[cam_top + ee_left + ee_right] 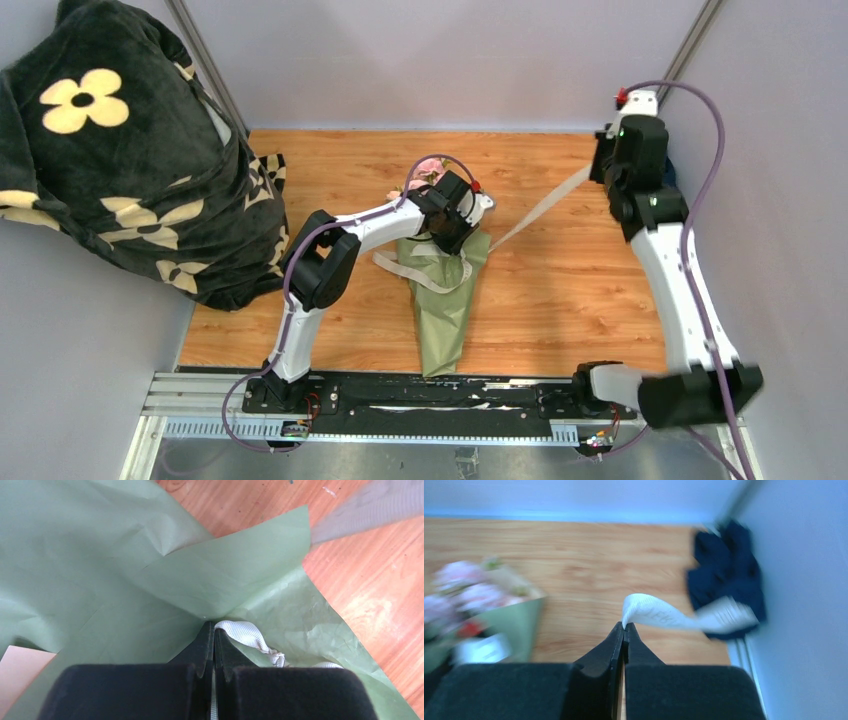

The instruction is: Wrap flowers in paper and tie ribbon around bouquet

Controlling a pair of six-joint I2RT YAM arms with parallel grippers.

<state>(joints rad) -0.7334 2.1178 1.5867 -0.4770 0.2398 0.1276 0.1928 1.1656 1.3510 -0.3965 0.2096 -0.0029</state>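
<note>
Top external view: bouquet (443,310) lies mid-tabletop (560,290), tapered tip toward the near edge, pink flowers (430,168) toward the far edge. Over its wide part the left gripper (214,628) is closed tight on the ribbon (540,208), with a loop bunched at its tips on the olive paper (100,580). From there the ribbon runs toward the far right corner. The right gripper (624,627) is clamped on it near its end, tail loose. The navy cloth (726,575) is in that corner, and the black flower-print blanket (110,150) is at the far left.
</note>
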